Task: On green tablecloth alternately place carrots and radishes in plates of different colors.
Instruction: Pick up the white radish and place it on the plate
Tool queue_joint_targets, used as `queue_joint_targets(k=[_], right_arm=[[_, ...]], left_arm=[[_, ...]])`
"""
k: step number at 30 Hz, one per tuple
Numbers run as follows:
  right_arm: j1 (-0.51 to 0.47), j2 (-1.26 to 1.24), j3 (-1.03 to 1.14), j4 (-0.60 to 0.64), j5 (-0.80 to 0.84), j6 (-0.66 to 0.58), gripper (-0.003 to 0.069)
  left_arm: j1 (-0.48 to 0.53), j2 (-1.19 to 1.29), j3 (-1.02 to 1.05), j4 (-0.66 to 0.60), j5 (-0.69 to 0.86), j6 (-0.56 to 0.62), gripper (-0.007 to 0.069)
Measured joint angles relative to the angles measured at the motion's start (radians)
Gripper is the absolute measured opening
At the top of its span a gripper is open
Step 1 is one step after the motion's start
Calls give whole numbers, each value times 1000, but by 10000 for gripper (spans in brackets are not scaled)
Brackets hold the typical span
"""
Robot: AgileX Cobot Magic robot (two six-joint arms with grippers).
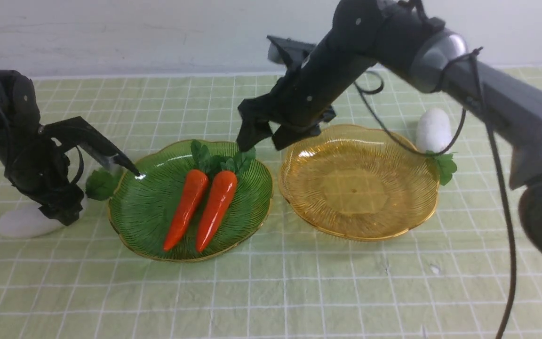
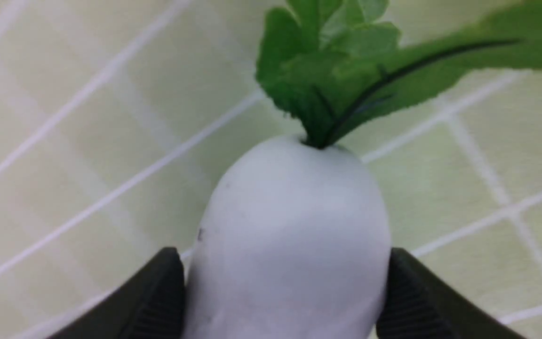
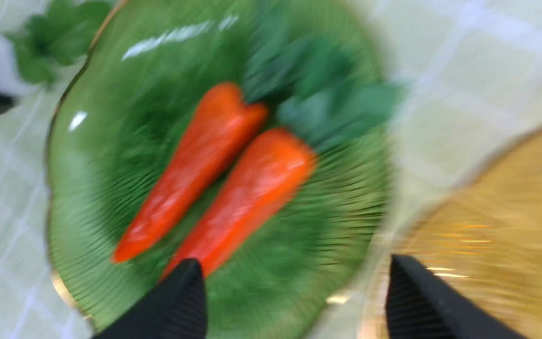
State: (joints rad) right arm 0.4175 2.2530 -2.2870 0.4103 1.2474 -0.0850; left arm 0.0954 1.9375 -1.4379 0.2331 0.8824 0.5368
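Two orange carrots (image 1: 186, 207) (image 1: 217, 202) lie side by side in the dark green plate (image 1: 148, 207) on the green tablecloth (image 1: 271, 292). The amber plate (image 1: 355, 188) beside it holds nothing. One white radish (image 1: 21, 223) is left of the green plate. My left gripper (image 1: 87, 197) is closed on it, a finger on each side of the radish (image 2: 290, 235). The second radish (image 1: 433, 129) lies behind the amber plate. My right gripper (image 1: 261, 141) is open and empty above the gap between the plates; its blurred wrist view shows the carrots (image 3: 252, 188).
A white wall runs along the far edge of the cloth. My right arm (image 1: 440, 52) reaches across above the amber plate, and its cable hangs over that plate's far rim. Bare cloth lies in front of both plates.
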Motion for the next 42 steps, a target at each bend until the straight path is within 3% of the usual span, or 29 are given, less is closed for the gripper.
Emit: queue_joint_targets(k=[4, 8, 9, 13, 15, 19, 26, 29, 34, 37, 39, 41, 42], right_arm=[[-78, -92, 0, -105, 1, 30, 297], [-146, -134, -5, -169, 5, 52, 202], [-173, -137, -6, -190, 5, 61, 172], [-273, -114, -8, -227, 8, 96, 122], [-306, -90, -8, -227, 8, 100, 132], [-366, -1, -8, -208, 8, 103, 249], [-389, 130, -8, -204, -13, 115, 511], [-389, 171, -8, -203, -43, 132, 568], [-389, 227, -7, -230, -76, 157, 597], [-389, 244, -7, -245, -83, 169, 592], [-389, 252, -7, -247, -84, 172, 568], [-389, 257, -9, -259, -78, 175, 465], [-389, 257, -9, -259, -77, 175, 461]], left_arm=[[0, -73, -34, 23, 4, -168, 464], [-23, -141, -95, -95, 31, -267, 464], [-36, -152, -108, -133, 39, -285, 464], [-162, -180, -183, -484, 61, -317, 464], [-226, -164, -202, -611, 55, -317, 464], [-423, -74, -235, -823, -70, -317, 460], [-596, 100, -252, -895, -334, -317, 460], [-616, 144, -252, -905, -368, -317, 460], [-618, 185, -252, -914, -378, -326, 485], [-618, 193, -252, -916, -379, -327, 577], [-618, 193, -254, -916, -374, -327, 622], [-617, 184, -269, -902, -360, -326, 643], [-617, 182, -271, -899, -359, -326, 643]])
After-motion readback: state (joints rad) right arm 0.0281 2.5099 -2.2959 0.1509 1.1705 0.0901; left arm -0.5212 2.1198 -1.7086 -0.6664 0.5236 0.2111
